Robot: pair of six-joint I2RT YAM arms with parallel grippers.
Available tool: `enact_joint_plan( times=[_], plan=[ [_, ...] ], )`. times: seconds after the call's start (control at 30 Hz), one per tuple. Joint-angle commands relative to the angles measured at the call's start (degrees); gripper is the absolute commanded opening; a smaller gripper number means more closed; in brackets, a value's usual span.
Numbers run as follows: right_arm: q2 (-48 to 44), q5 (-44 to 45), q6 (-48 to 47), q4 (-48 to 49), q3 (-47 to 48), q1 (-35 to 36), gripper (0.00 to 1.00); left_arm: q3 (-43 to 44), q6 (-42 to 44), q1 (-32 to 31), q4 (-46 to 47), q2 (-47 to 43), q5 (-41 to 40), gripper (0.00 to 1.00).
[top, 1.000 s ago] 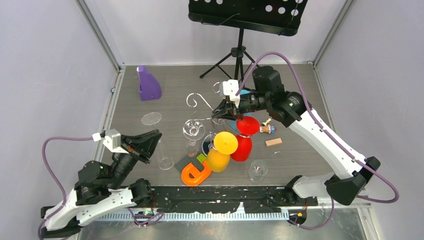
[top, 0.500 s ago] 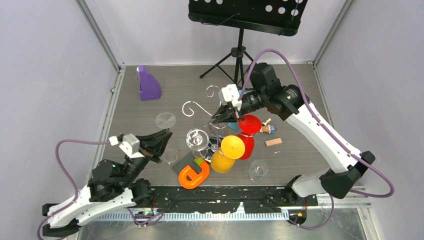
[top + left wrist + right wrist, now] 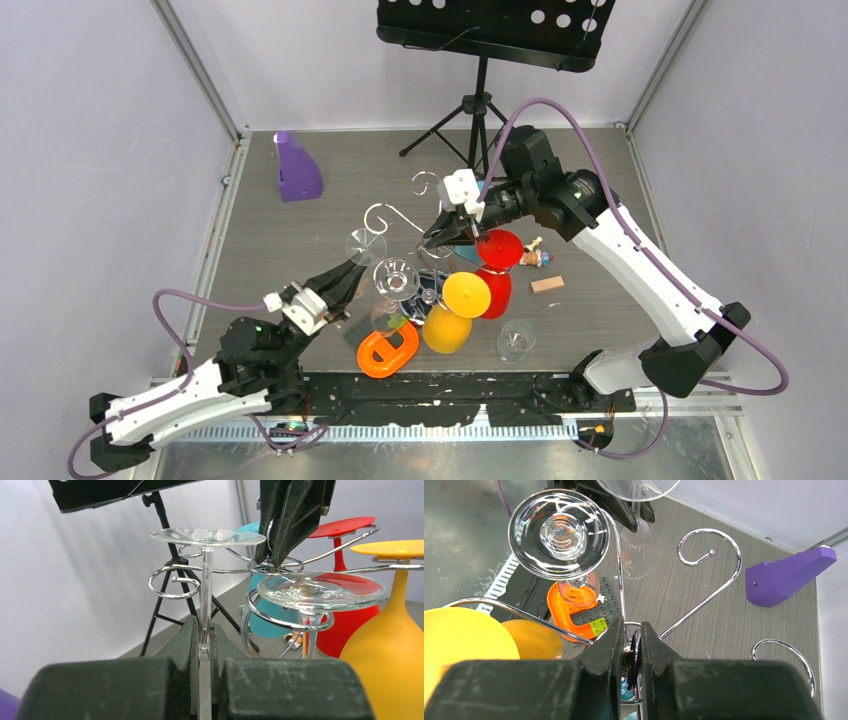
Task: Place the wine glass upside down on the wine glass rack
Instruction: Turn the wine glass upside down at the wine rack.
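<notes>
- left pincer [image 3: 202, 642] is clenched on the stem of the clear wine glass [image 3: 207, 536] — stem upright, foot on top, bowl hanging below
- just past it and a bit left is an empty curl of the wine glass rack [image 3: 169, 581]; the foot sits higher than that loop, so I'd guess the stem slides in sideways
- farther back, right pincer [image 3: 274, 560] is clamped on the rack's hub — looks like it's steadying it

Bright, even light with soft shadows; the wine glass rack [image 3: 280, 622] glints just beyond the jaws, whose near surfaces blur.
</notes>
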Motion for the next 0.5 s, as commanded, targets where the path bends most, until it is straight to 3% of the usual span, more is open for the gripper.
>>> enact_joint_plan(
  times=[0.0,0.17,0.47],
  plan=[
    [-0.83,1.64,-2.92,-2.99,-1.14,-0.43,0.05,1.98,8.83,-0.04,8.2,3.0,1.4,0.0],
    [-2.18,1.8,-2.71,-2.29,-1.95,-0.35,0.05,2.19,9.94,1.71,8.22,4.71,3.52,0.0],
    [-3.24,2.15,-2.3,-1.57,-2.84,-0.36,0.05,3.97,0.99,14.25,3.8,7.61,17.51,0.0]
  ],
)
